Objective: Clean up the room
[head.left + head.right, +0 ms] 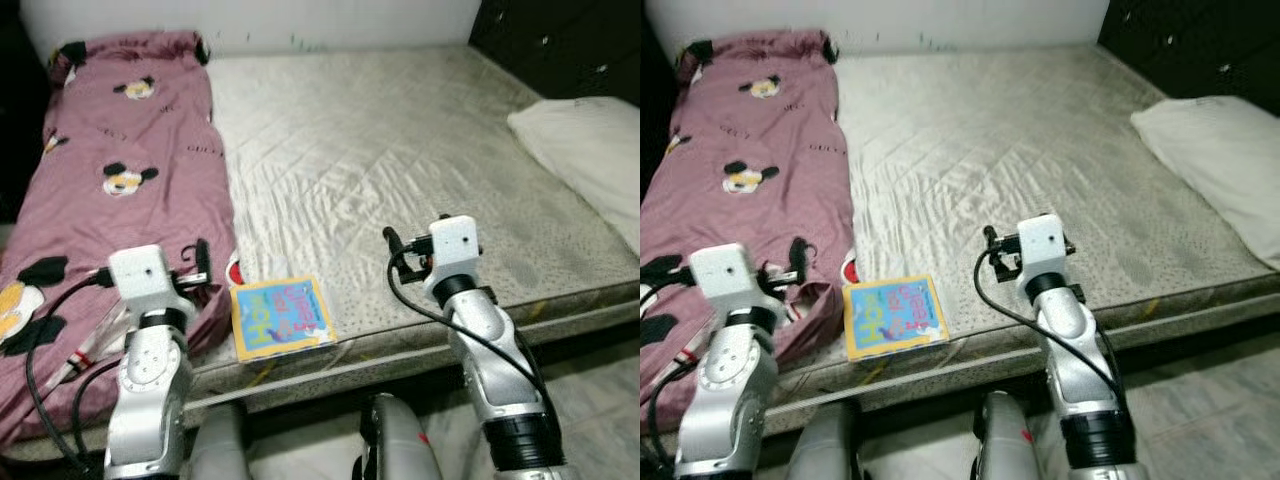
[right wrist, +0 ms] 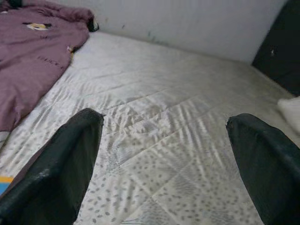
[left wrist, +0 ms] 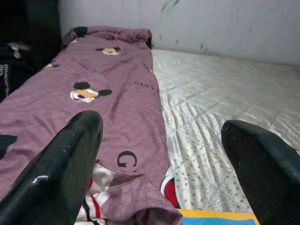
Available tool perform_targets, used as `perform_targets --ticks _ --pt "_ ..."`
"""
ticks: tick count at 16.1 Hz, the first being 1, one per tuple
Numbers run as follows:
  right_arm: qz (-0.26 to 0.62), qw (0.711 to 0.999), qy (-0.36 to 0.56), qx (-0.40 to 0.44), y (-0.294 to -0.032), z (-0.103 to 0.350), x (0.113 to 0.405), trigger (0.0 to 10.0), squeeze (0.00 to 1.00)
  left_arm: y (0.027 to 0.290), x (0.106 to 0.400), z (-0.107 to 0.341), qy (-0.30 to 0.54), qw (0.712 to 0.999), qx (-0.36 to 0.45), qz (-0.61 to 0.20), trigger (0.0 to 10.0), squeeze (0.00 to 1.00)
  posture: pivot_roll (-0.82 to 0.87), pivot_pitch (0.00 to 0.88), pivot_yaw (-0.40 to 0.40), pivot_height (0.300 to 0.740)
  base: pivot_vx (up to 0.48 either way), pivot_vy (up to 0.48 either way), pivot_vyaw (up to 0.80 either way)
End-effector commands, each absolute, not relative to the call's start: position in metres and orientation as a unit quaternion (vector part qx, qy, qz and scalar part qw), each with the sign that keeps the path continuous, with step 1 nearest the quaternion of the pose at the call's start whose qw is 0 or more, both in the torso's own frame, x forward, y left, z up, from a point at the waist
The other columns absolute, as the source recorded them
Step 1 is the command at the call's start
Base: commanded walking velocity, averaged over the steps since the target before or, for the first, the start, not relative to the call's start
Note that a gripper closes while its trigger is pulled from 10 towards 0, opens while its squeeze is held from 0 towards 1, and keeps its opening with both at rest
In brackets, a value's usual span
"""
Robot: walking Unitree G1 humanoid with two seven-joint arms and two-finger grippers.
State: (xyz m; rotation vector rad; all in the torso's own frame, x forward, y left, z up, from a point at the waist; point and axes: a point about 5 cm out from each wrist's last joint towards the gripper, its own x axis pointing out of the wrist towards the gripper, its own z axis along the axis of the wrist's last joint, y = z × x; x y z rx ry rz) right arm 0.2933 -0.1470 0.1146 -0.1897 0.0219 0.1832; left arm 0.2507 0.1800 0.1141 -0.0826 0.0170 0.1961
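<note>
- Bed [image 1: 400,150] takes up most of the scene ahead of the robot, its bare grey quilted mattress running from 6 o'clock up to a white wall at 12 o'clock.
- Blanket [image 1: 110,190], purple with cartoon mouse prints, lies along the bed's 9 o'clock side, from the wall down to the near edge.
- Pillow [image 1: 590,150], white, rests at the 3 o'clock edge of the mattress.
- Dark cabinet [image 1: 560,45] stands at 1 o'clock, behind the pillow.
- Book [image 1: 281,317], yellow-edged with a blue cover, lies flat at the near edge, just beside the blanket's lower corner.
- Left gripper [image 3: 159,164] hovers over the blanket's lower end, at 8 o'clock, fingers spread wide and holding nothing.
- Right gripper [image 2: 164,164] hovers over bare mattress at 5 o'clock, fingers likewise spread and empty.
</note>
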Motion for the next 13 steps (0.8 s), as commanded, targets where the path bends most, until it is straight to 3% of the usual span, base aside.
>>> perform_targets --ticks 1,2,8,13 --pt "0.103 0.990 0.003 -0.096 -0.141 0.118 0.294 10.0 0.00 0.181 0.251 0.112 0.014 0.994 -0.040 0.099 10.0 0.00 -0.07 0.000 -0.031 0.620 0.000 0.000 0.80" --pt "0.101 0.991 0.004 -0.091 -0.142 0.118 0.293 10.0 0.00 0.180 0.252 0.113 0.014 0.994 -0.040 0.099 10.0 0.00 -0.07 0.000 -0.031 0.620 0.000 0.000 0.80" --pt "0.098 0.992 0.011 -0.081 -0.144 0.116 0.294 10.0 0.00 0.180 0.259 0.115 0.007 0.993 -0.045 0.109 10.0 0.00 -0.08 0.000 -0.039 0.620 0.000 0.000 0.00" --pt "0.102 0.992 0.010 -0.077 -0.144 0.116 0.292 10.0 0.00 0.165 0.272 0.113 0.013 0.994 -0.066 0.087 10.0 0.00 -0.09 0.000 -0.044 0.560 0.000 0.000 0.00"
